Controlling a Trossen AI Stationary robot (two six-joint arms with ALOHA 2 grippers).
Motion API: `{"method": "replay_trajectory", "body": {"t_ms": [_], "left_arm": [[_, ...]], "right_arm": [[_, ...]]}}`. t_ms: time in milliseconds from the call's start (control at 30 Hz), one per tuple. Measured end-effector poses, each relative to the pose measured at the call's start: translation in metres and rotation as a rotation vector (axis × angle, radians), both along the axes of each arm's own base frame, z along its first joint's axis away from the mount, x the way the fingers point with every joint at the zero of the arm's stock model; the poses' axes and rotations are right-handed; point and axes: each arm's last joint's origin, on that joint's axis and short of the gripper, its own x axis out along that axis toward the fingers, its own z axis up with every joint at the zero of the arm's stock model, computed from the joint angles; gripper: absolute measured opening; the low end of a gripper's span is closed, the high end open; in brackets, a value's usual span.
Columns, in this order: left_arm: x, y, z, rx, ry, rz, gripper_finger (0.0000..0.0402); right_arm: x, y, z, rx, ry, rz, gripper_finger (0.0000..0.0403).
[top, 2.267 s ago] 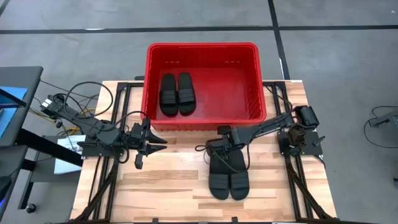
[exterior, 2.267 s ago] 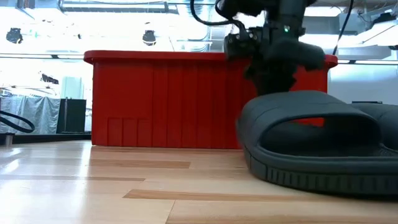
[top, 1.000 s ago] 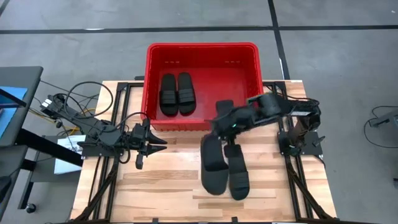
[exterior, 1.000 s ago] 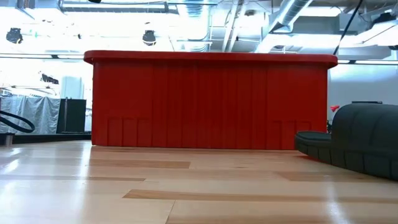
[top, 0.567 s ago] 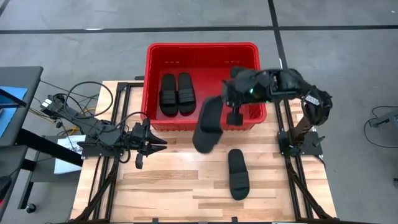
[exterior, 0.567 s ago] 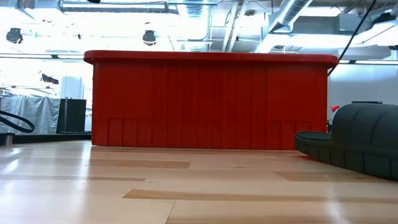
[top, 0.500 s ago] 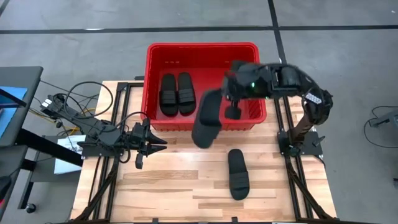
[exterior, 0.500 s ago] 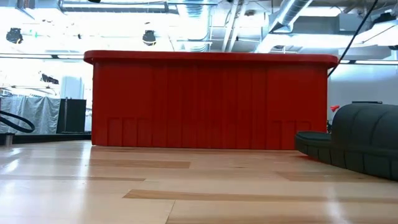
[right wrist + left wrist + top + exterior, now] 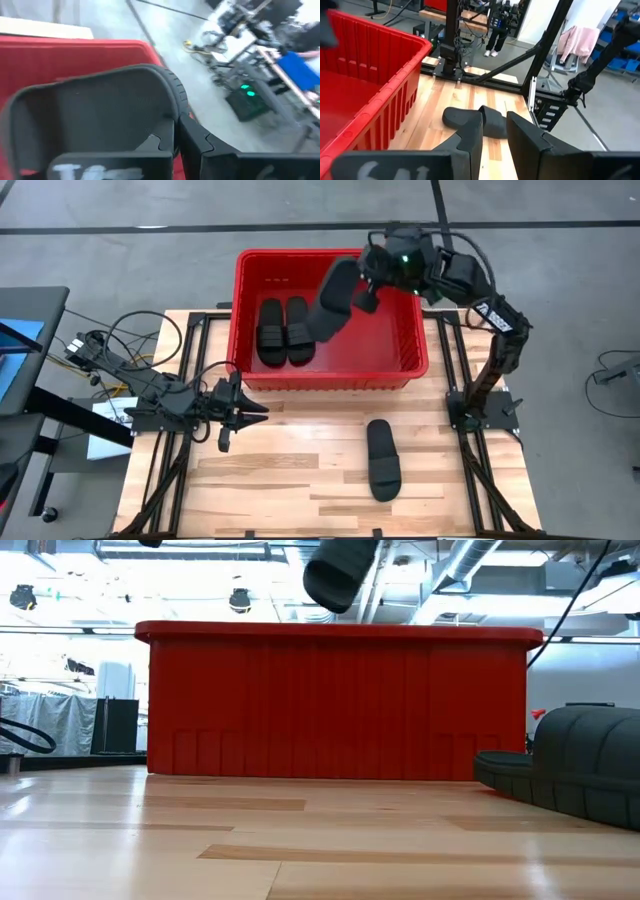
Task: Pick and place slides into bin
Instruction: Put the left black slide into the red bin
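The red bin (image 9: 410, 290) stands at the table's far middle. Two black slides (image 9: 283, 331) lie side by side on its floor at the left. My right gripper (image 9: 366, 292) is shut on a third slide (image 9: 333, 302) in the air above the bin; its end shows above the rim in the low view (image 9: 340, 575). The fourth slide (image 9: 382, 459) lies sole down on the table in front of the bin, also in the low view (image 9: 580, 775). My left gripper (image 9: 248, 410) is mostly shut and empty, raised above the table's left. My right gripper holds the slide at its side edge (image 9: 169, 107), near the slide's far end (image 9: 350, 275); the gripper's own body hides the exact place of contact. The slide is lifted clear above the bin. It is tilted, with its free end (image 9: 320, 335) lower, toward the two slides inside.
The bin's right half (image 9: 385, 330) holds nothing. Black frame rails (image 9: 190, 380) run along the table's left and right sides. The wooden table (image 9: 280, 480) shows bare boards in front of the bin. The left wrist view shows the bin's wall (image 9: 385, 85) and the lone slide (image 9: 465, 116).
My right gripper has carried the slide up and toward the table's far edge, from over the bin's near wall to above the bin's inside. The slide has stayed clear of everything and has tipped more steeply. The slide on the table has not moved.
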Motion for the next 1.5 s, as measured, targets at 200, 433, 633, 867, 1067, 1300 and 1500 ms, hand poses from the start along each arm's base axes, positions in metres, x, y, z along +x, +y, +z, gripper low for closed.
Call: {"method": "replay_trajectory", "body": {"t_ms": [200, 433, 633, 867, 1067, 1300, 1500], "left_arm": [[0.0, 0.001, -0.001, 0.069, 0.002, 0.004, 0.0077], [-0.012, 0.02, 0.005, 0.117, -0.005, 0.165, 0.0077], [-0.029, 0.039, 0.009, 0.134, 0.002, 0.294, 0.0077], [-0.038, 0.053, 0.009, 0.164, 0.021, 0.397, 0.0077], [-0.042, 0.061, 0.008, 0.165, 0.044, 0.468, 0.0077], [-0.045, 0.067, 0.006, 0.169, 0.064, 0.51, 0.0077], [-0.048, 0.071, 0.006, 0.167, 0.064, 0.533, 0.0077]], "right_arm": [[0.004, -0.04, -0.013, -0.018, 0.069, -0.053, 0.0], [0.019, -0.094, -0.051, 0.043, 0.219, -0.035, 0.0], [0.035, -0.131, -0.09, 0.094, 0.342, -0.004, 0.0], [0.043, -0.164, -0.131, 0.212, 0.42, 0.045, 0.0], [0.043, -0.176, -0.153, 0.283, 0.485, 0.101, 0.0], [0.04, -0.184, -0.155, 0.352, 0.41, 0.177, 0.0], [0.038, -0.18, -0.157, 0.403, 0.421, 0.209, 0.0]]}}
